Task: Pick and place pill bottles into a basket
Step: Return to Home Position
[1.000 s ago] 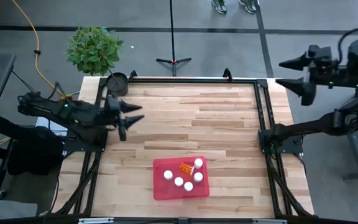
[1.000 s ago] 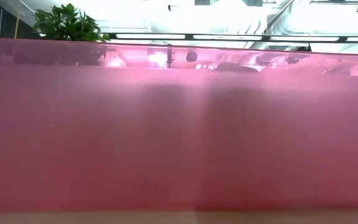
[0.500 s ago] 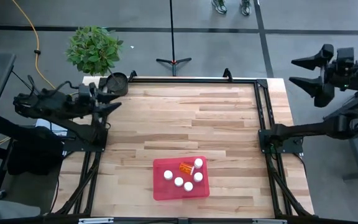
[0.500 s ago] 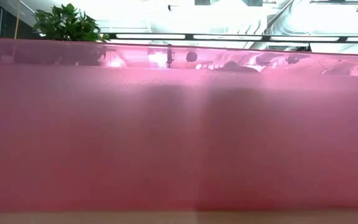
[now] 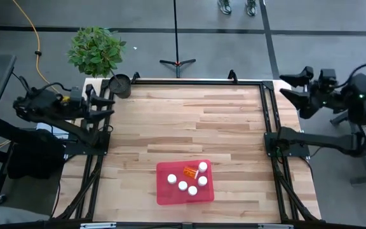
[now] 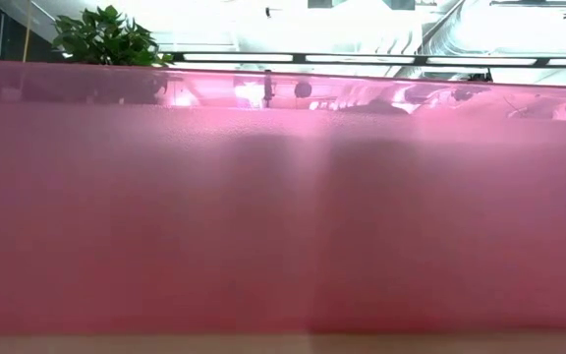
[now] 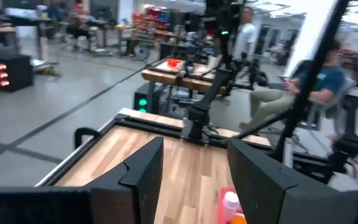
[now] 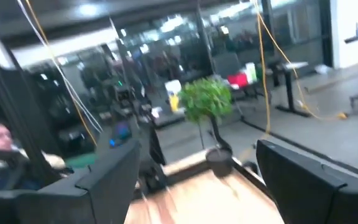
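Moved: left fingers (image 5: 101, 103) have drawn back from over the planks to the desk's left edge. Right fingers (image 5: 293, 88) have swung in from beyond the far right corner to the right rail. Tray and bottles lie as before.
Desk: pale wood planks (image 5: 189, 114) inside a black frame.
Room: grey floor (image 5: 234, 51) crossed by dark lines. A plant (image 5: 96, 51) stands off the far left corner, with a black pot (image 5: 119, 84) on that corner. A tripod (image 5: 176, 62) stands past the far edge and a yellow cable (image 5: 33, 32) trails at the left. A pair of shoes (image 5: 237, 5) shows at the top edge. The left wrist view looks into a hall with benches and a seated person (image 7: 325, 81).
Tray: red (image 5: 170, 194), near the front edge, about midway along it. Its long axis runs left to right across the desk, slightly skewed. In the low view its wall fills almost everything.
Bottles: all six are inside the tray. Five white ones (image 5: 182, 186) stand upright, caps toward the high camera.
Orange bottle: lies on its side (image 5: 189, 171) toward the tray's far side, close to a white one. Its long axis slants from far left to near right; I cannot tell which end carries the cap.
Left fingers: spread apart, holding nothing, near the pot, pointing right across the desk.
Right fingers: spread apart, empty, pointing left over the rail, well apart from the tray.
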